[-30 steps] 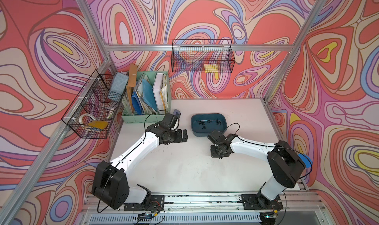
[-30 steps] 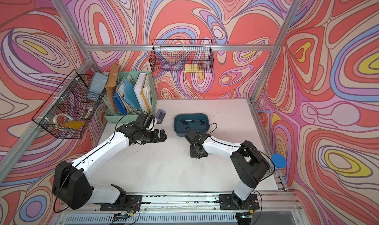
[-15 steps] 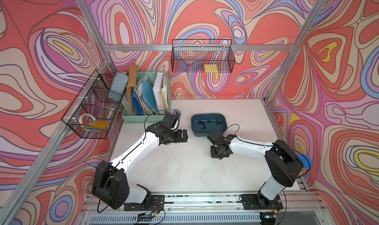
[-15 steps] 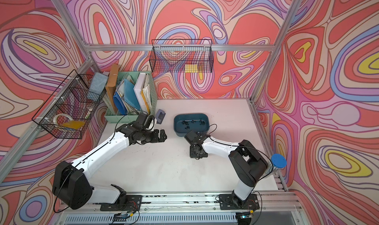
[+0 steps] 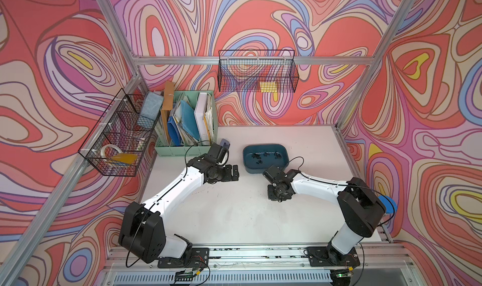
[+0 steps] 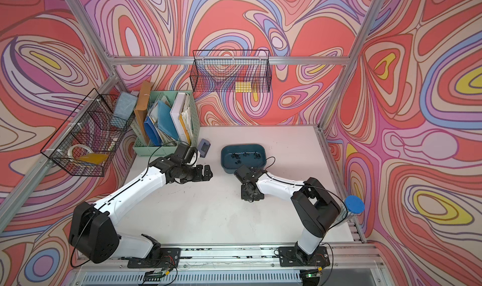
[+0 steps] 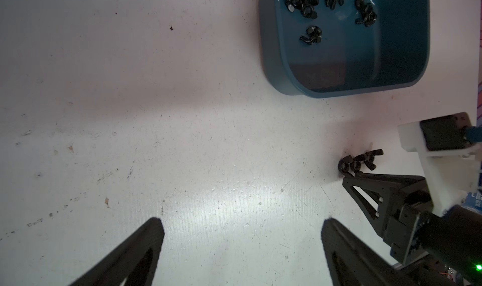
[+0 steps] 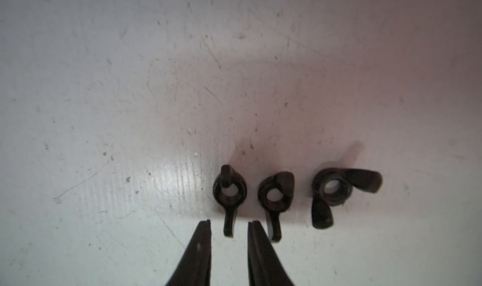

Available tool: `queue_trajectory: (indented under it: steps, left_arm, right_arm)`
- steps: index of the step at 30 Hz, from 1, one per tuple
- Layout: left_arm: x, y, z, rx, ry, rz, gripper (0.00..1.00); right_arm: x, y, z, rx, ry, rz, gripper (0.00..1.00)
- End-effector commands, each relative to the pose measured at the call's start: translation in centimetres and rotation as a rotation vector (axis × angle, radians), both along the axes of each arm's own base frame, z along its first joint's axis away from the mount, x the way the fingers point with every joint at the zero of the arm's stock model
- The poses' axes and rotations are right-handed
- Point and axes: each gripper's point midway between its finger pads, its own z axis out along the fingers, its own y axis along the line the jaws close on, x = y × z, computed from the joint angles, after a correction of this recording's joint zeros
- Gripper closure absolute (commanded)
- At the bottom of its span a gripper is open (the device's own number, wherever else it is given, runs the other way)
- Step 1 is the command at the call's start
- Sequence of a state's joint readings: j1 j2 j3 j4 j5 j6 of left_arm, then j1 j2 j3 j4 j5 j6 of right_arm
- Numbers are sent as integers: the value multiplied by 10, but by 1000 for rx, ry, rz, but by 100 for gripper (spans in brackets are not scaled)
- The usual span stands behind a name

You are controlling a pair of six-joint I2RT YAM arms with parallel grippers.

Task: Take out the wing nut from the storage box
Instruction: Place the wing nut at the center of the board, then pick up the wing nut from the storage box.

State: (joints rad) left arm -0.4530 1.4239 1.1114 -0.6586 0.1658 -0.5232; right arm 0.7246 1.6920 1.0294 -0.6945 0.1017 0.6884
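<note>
Left gripper gapes; right gripper, released, straddles a wing nut hidden in both top views.

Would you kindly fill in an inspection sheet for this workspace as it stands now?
Surface: white table, scuffed and speckled.
Job's things: storage box toward the back holds several loose wing nuts; three wing nuts stand in a row on the table outside it.
Clutter: small blue-grey device beside the mint-green file organiser; blue-capped cylinder at the table's right edge.
Grippers: left gripper wide open, empty, above bare table; right gripper slightly open, jaws either side of the end nut's wing.
Cables: left wrist cable and right wrist cable loop free; the latter arcs near the box.
Surroundings: organiser full of folders; back wire basket and side wire basket on the frame; patterned walls.
</note>
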Motion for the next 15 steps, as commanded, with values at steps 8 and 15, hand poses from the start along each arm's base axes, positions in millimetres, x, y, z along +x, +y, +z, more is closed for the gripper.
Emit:
queue_trajectory:
  steps: [8, 15]
  left_arm:
    - [20, 5, 13, 33, -89, 41, 1]
    - [27, 0, 16, 38, -87, 19, 1]
  right_arm:
    - [47, 16, 77, -33, -192, 89, 57]
    - [99, 43, 91, -7, -256, 151, 60]
